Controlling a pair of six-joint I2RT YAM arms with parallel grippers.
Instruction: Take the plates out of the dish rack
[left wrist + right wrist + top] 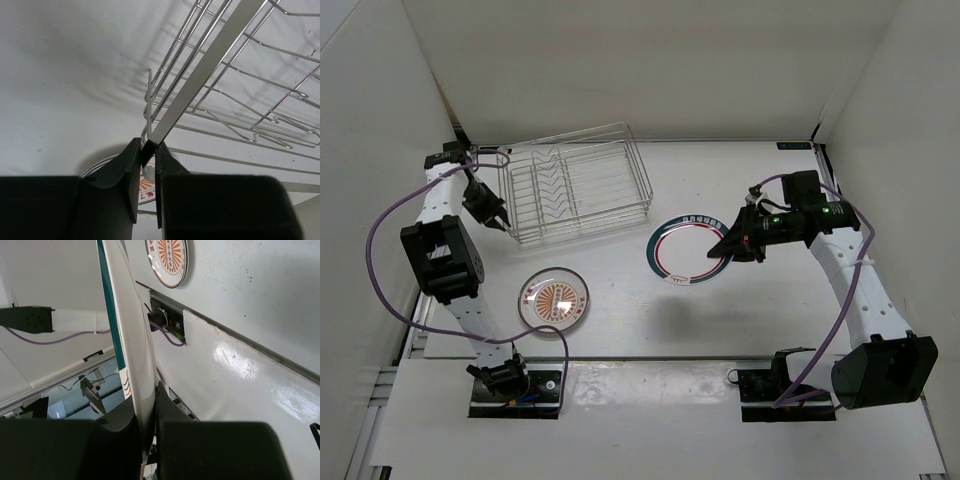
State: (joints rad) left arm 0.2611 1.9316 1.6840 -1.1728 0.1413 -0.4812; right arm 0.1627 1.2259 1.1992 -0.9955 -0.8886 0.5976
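Observation:
The silver wire dish rack (575, 180) stands at the back left with no plates showing in it. My left gripper (494, 217) is at its near left corner, shut on the flat rim strip of the dish rack (200, 80), as the left gripper (148, 147) shows close up. An orange sunburst plate (554, 298) lies flat on the table in front of the rack. My right gripper (738, 246) is shut on the right edge of the teal-rimmed plate (688, 250), held above the table centre. In the right wrist view that plate (131, 340) is edge-on in the right gripper (149, 410).
White walls (620, 60) enclose the table on three sides. A purple cable (390, 215) loops off the left arm. A seam and rail (650, 358) cross the table near the arm bases. The sunburst plate (167, 260) lies to the left of the held one.

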